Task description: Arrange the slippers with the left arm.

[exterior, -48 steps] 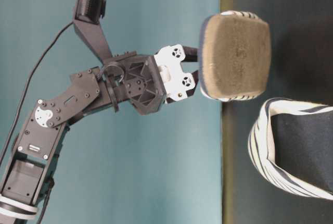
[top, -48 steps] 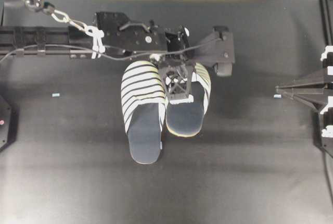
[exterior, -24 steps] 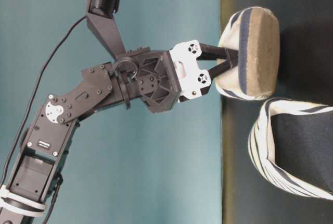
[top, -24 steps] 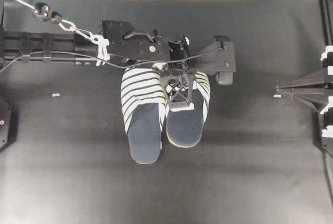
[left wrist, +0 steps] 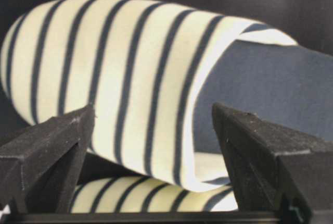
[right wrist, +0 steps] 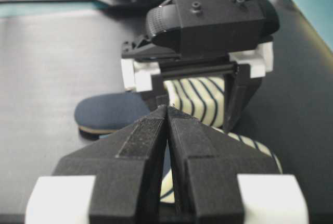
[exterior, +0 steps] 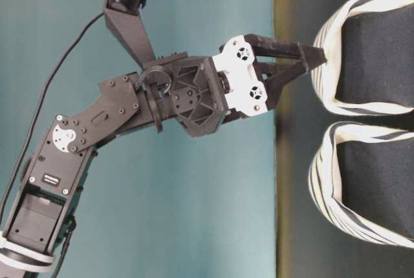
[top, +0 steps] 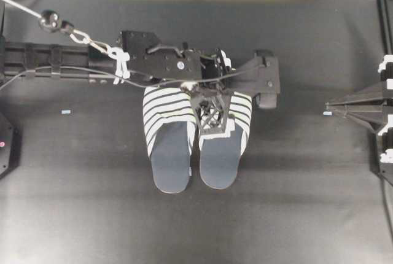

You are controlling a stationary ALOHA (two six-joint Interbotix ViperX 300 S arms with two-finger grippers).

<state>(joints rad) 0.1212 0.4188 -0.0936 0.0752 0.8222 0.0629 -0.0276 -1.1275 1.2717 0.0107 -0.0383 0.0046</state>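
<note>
A dark, matte black worktop (top: 295, 215) fills the room's middle, with a teal wall along its far edge. Across the far half of the worktop stretches the long black left arm (top: 67, 67), cabled and zip-tied, reaching in from the left edge. The pair of white slippers with black and pale yellow-green stripes and navy insoles (top: 170, 135) lies side by side near the worktop's centre, both flat on their soles, toes toward the far edge, heels toward the near edge, their inner sides touching or nearly so. The left gripper (top: 212, 115), lattice-patterned with white trim, hangs over the striped upper of the right-hand slipper (top: 224, 153), its fingers (left wrist: 47, 146) spread wide on either side of the upper, gripping nothing. At the right edge sits the black pointed right gripper (right wrist: 166, 130), its jaws pressed together on nothing.
</note>
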